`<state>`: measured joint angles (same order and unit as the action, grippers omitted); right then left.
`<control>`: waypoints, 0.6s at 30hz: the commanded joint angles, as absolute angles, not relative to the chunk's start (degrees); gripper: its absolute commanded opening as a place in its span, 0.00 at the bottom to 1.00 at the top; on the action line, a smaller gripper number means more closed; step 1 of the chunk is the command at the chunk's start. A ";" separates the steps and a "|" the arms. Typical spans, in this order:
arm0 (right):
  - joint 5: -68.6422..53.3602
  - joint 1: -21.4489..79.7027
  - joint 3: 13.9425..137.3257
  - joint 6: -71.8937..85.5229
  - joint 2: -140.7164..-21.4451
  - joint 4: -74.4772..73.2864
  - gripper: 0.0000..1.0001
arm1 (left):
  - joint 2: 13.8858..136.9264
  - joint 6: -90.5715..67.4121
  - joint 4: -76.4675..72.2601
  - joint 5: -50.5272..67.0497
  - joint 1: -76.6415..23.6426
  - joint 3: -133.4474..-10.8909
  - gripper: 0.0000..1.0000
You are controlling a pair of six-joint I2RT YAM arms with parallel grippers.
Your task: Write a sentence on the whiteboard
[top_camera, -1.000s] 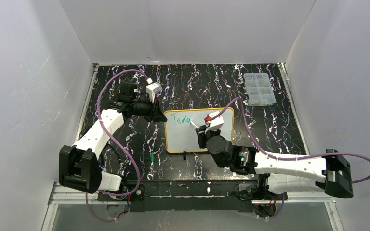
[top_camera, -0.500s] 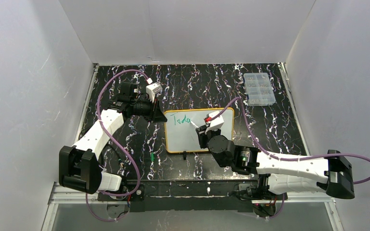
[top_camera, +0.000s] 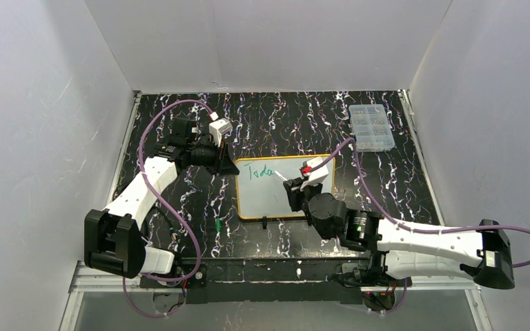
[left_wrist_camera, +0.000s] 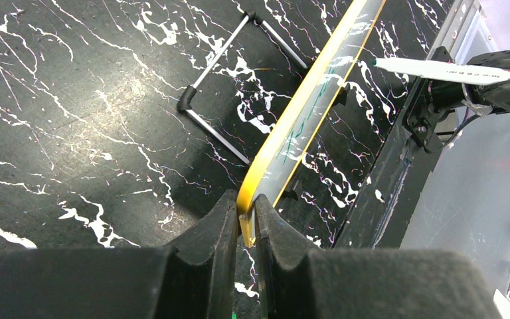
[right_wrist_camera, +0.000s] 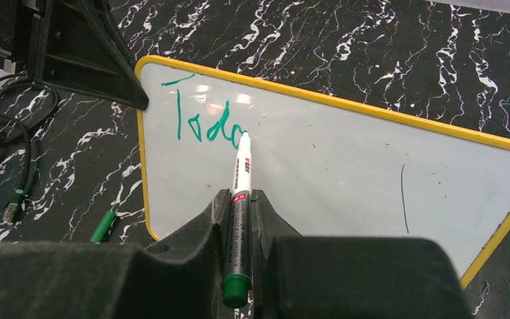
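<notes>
The whiteboard [top_camera: 266,193] with a yellow-orange frame stands propped up on the black marbled table; green letters "Toda" [right_wrist_camera: 202,126] run along its top left. My left gripper [top_camera: 229,167] is shut on the board's top left corner, its fingers either side of the yellow rim [left_wrist_camera: 246,212]. My right gripper [top_camera: 291,193] is shut on a green marker [right_wrist_camera: 239,206] over the board's middle. The marker tip [right_wrist_camera: 244,136] sits at the end of the last letter, and the marker shows in the left wrist view [left_wrist_camera: 438,68] too.
A clear compartmented plastic box [top_camera: 370,127] stands at the back right. The marker's green cap [right_wrist_camera: 103,226] lies on the table left of the board; it also shows in the top view [top_camera: 218,225]. A loose cable [right_wrist_camera: 0,173] lies left. White walls enclose the table.
My right arm has shifted a little to the right over the board with the marker. The left arm and the board have not moved.
</notes>
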<state>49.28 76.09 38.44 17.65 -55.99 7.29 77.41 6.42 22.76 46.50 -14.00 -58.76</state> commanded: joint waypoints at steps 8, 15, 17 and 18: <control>52.32 76.03 38.19 16.04 -52.21 7.03 0.01 | 75.16 7.42 22.68 45.09 -13.62 -58.71 0.00; 52.47 76.03 37.77 14.80 -54.00 10.01 0.01 | 75.37 7.32 22.59 45.26 -13.62 -58.65 0.00; 52.40 76.03 37.80 14.49 -54.65 10.78 0.01 | 75.33 7.31 22.59 45.26 -13.61 -58.64 0.00; 52.28 76.03 37.79 14.24 -54.98 11.21 0.01 | 75.26 7.37 22.59 45.26 -13.62 -58.70 0.00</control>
<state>50.89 76.09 37.69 15.79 -54.22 6.63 77.41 6.39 22.76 46.48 -14.00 -58.74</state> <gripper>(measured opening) 0.218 0.116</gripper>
